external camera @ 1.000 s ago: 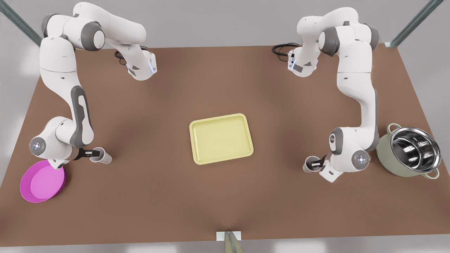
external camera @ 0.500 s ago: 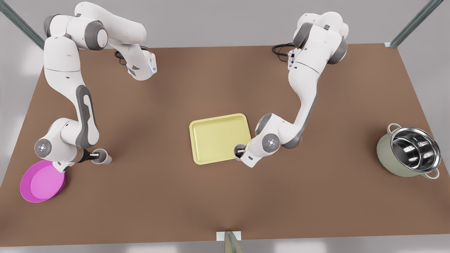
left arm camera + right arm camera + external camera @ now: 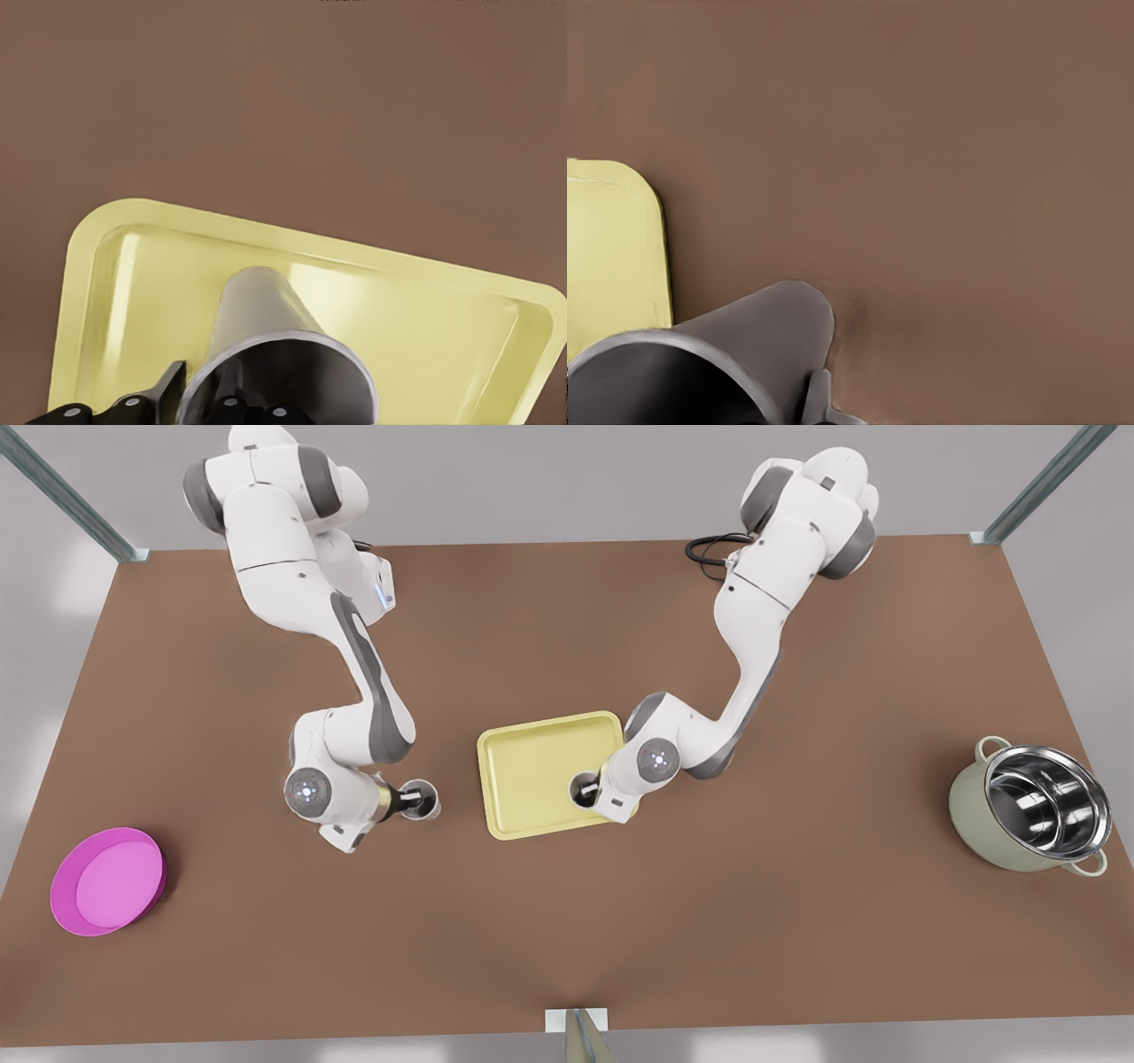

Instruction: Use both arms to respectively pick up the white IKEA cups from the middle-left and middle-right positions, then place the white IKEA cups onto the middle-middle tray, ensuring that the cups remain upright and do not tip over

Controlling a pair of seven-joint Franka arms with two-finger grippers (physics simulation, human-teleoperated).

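White IKEA cups are both being carried upright, rims partly cut off in the wrist views. The first white IKEA cup (image 3: 581, 789), plain and tapered with a grey inside, is hanging over the pale yellow tray (image 3: 532, 731), its rim pinched by the left gripper (image 3: 597, 792); contact with the tray is unclear. The right gripper (image 3: 409, 800) is clamping the second white IKEA cup (image 3: 424, 799) over bare brown table (image 3: 797, 921), near the tray's edge.
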